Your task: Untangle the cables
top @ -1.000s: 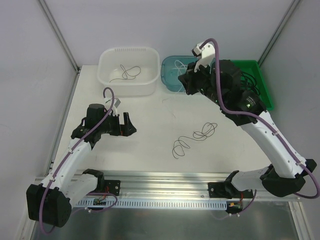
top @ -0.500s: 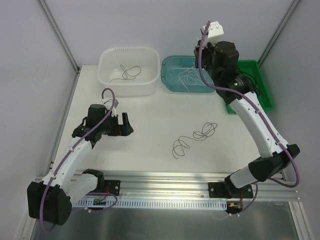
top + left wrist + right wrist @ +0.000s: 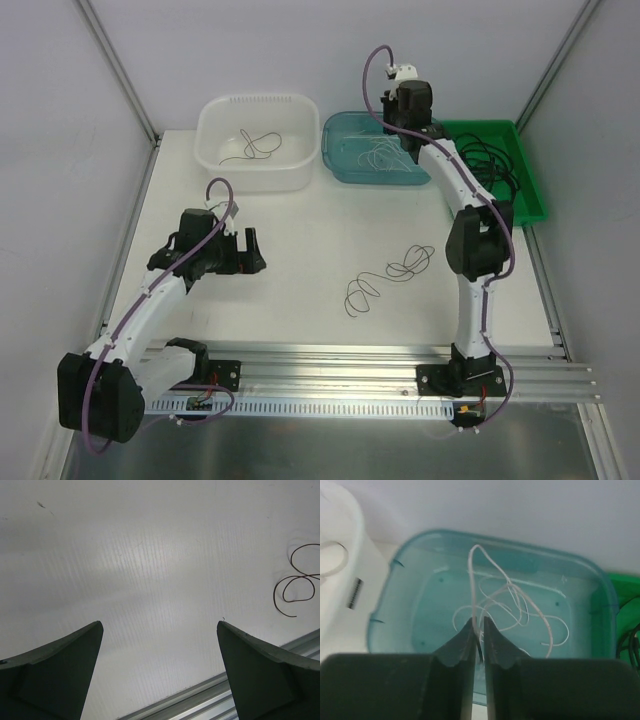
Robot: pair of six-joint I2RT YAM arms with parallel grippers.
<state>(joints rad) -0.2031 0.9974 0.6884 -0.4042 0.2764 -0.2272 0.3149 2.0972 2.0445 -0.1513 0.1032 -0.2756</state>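
1. Cables are spread over four spots. The white cable [image 3: 512, 602] is heaped in the teal bin [image 3: 390, 625], and a dark wiry cable [image 3: 388, 276] lies loose on the table [image 3: 300, 230]. A dark tub cable [image 3: 255, 145] sits in the white tub [image 3: 210, 115], and a black cable [image 3: 497, 165] in the green tray [image 3: 528, 195].
2. Right gripper [image 3: 478, 630] is above the teal bin, jaws nearly closed and pinching one strand of the white cable.
3. Left gripper [image 3: 159, 626] is over bare table, jaws wide, holding nothing.
4. Risk: the white loops cross each other several times. A straight lift would likely drag the whole heap up and could tighten the knot.
5. Risk: the cord is thin, smooth and round, held only at the fingertips, so it could slip out under load.
6. Risk: the bin looks like light translucent plastic. A snagged cord could shift or tip it.
7. Materials: the white cord is limp and glossy. The table wire looks stiffer and holds its curls. The table surface is matte and finely ribbed.
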